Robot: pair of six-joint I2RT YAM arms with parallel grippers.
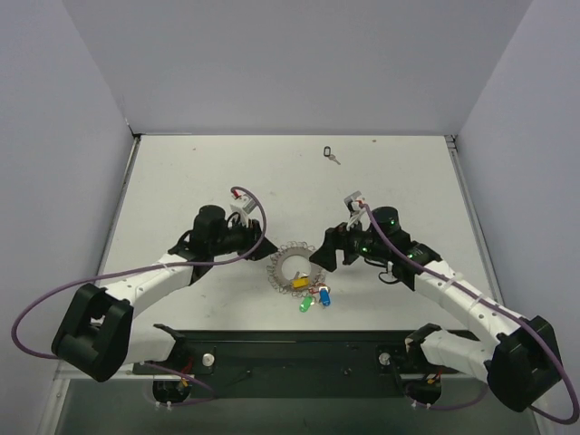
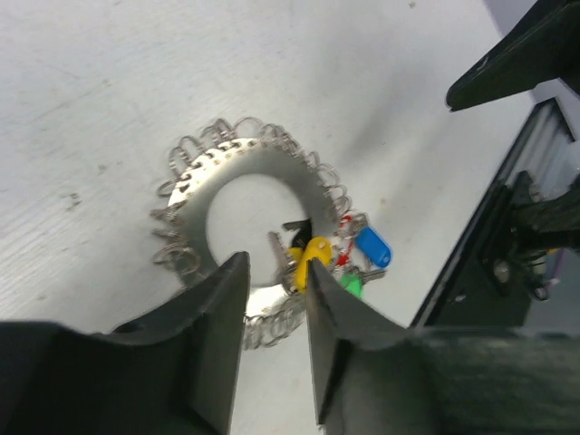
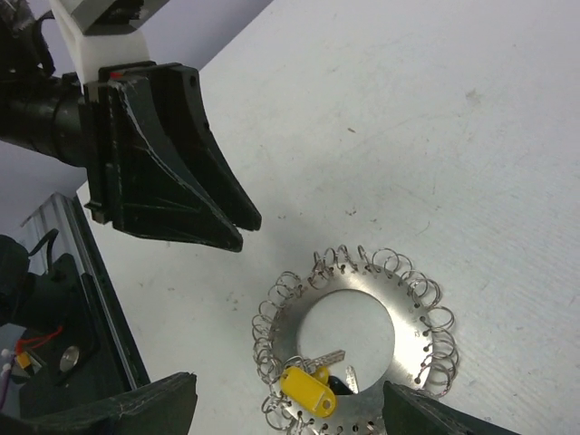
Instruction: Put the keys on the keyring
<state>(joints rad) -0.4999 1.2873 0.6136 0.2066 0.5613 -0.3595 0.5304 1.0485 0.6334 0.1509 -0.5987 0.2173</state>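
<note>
The keyring (image 1: pixel 280 264) lies flat at the table's middle, a silvery disc with wire loops round its rim (image 2: pixel 272 168) (image 3: pixel 410 319). Yellow (image 2: pixel 315 254) (image 3: pixel 308 391), blue (image 2: pixel 372 246), green (image 2: pixel 351 285) and red-tagged keys bunch at its near edge. One black-headed key (image 1: pixel 332 154) lies alone at the far side. My left gripper (image 1: pixel 269 245) (image 2: pixel 276 304) hovers over the ring's left rim, jaws a little apart and empty. My right gripper (image 1: pixel 323 256) (image 3: pixel 290 421) is wide open, its fingers straddling the ring's right side.
A black rail (image 1: pixel 290 349) runs along the near table edge, also seen in the left wrist view (image 2: pixel 507 245). Purple cables (image 1: pixel 36 313) loop off both arms. Grey walls close the left, right and far sides.
</note>
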